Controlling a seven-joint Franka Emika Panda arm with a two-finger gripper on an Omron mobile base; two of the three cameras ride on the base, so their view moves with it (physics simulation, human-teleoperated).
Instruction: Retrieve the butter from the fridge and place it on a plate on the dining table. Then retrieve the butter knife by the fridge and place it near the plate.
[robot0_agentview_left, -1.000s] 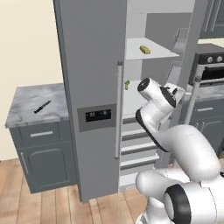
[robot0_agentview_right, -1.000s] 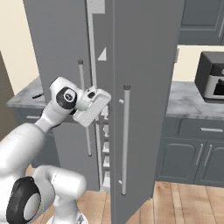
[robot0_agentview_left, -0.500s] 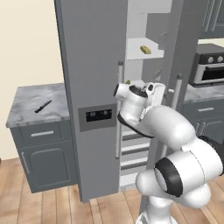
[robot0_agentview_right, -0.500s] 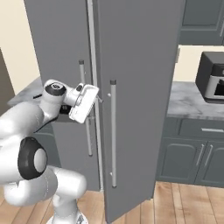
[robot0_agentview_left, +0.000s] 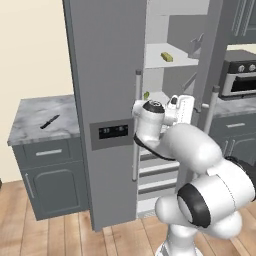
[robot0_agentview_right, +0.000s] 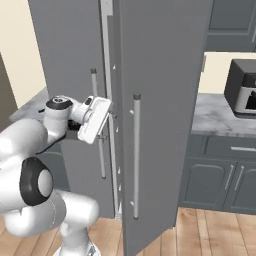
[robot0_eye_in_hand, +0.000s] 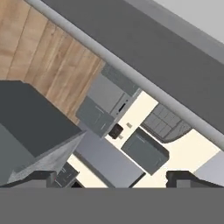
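Observation:
The fridge stands with its right door swung open. The butter, a small yellow stick, lies on an upper shelf inside. My gripper hangs below it at mid height in front of the opening, close to the open door's edge, and it is open with nothing between its fingers. In the hand view its dark fingertips stand far apart. The butter knife lies on the marble-topped cabinet left of the fridge. The plate and the dining table are out of view.
A small green item sits on a lower shelf. White drawers fill the fridge's bottom. The open door's bar handle is at my right. An oven and a grey counter lie beyond.
Both base views keep the same framing, so the base has not moved. My hand has drawn in from beside the open door's handle toward the fridge opening. The jaws stay open.

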